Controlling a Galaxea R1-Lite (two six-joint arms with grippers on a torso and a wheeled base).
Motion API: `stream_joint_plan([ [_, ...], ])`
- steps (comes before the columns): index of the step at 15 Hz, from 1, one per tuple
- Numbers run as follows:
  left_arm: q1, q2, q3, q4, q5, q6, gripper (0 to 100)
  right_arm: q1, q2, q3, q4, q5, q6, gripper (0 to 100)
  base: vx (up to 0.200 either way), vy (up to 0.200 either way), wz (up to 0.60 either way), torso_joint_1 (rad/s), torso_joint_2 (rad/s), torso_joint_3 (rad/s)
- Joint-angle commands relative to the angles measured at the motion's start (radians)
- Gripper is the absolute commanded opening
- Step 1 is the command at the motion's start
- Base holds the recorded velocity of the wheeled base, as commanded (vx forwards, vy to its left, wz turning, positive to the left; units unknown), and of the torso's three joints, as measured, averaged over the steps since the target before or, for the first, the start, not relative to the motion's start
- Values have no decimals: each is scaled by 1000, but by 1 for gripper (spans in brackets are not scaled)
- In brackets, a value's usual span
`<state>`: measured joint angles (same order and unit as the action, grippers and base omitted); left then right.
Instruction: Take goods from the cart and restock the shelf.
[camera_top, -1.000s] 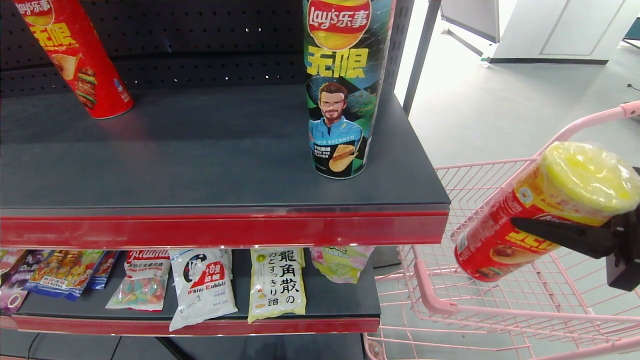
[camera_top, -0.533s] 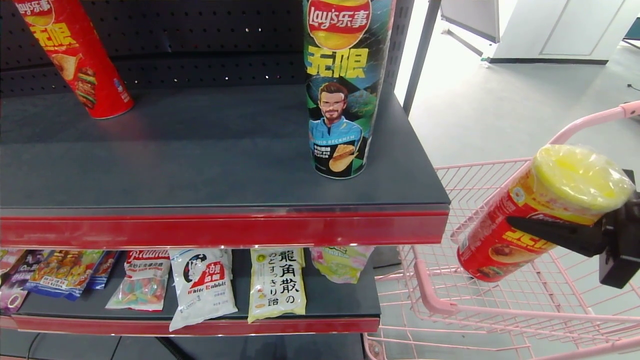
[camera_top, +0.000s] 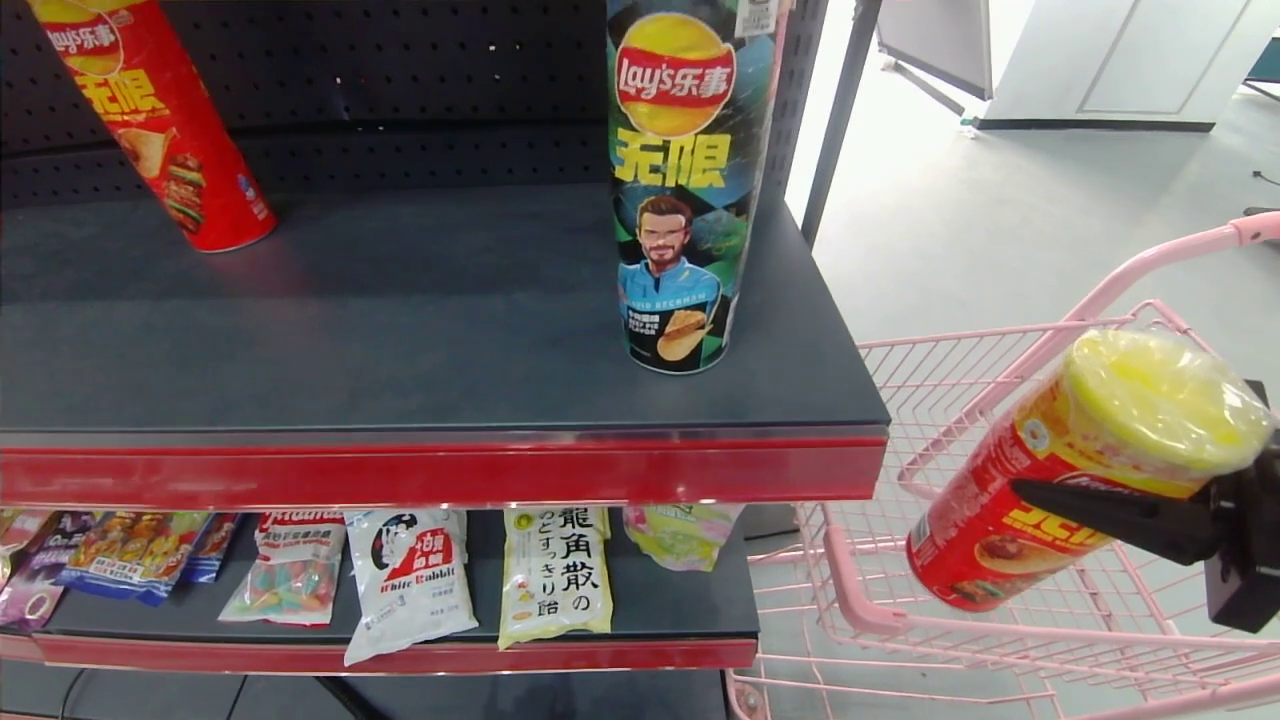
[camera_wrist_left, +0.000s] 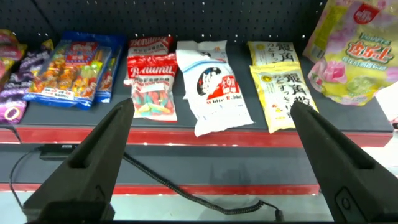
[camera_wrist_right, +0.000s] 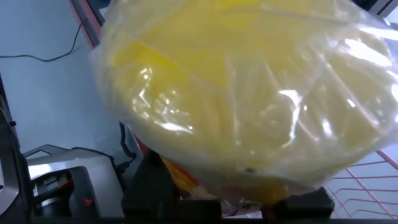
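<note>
My right gripper (camera_top: 1120, 495) is shut on a red chip can (camera_top: 1060, 470) with a yellow lid, held tilted above the pink cart (camera_top: 1000, 640), right of the shelf. The can's yellow lid (camera_wrist_right: 249, 93) sits close to the right wrist camera. On the grey upper shelf (camera_top: 400, 330) a green-and-black chip can (camera_top: 680, 190) stands upright near the right end, and a red chip can (camera_top: 150, 120) stands at the back left. My left gripper (camera_wrist_left: 211, 143) is open with nothing between its fingers, low in front of the lower shelf (camera_wrist_left: 186, 134).
Several snack bags (camera_top: 410, 580) lie on the lower shelf. The upper shelf has a red front lip (camera_top: 440, 470). A black upright post (camera_top: 835, 110) stands at the shelf's right end. Bare grey floor (camera_top: 1000, 220) lies beyond the cart.
The head view has shifted, so everything sits slightly lower in the picture. The held can stays in my right gripper, with little change relative to the cart.
</note>
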<state>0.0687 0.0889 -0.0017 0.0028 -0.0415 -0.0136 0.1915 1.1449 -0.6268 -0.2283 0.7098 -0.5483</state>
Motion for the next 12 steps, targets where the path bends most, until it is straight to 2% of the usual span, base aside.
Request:
stream_joint_plan([
  [1,0,2,0,0,0,0,100,13,-5,-4,0,0,1,0,0,0,0,183,-456,-281],
  [12,0,0,0,0,0,0,100,28,-42,-7,3,0,18,0,0,0,0,227,-535,-314],
])
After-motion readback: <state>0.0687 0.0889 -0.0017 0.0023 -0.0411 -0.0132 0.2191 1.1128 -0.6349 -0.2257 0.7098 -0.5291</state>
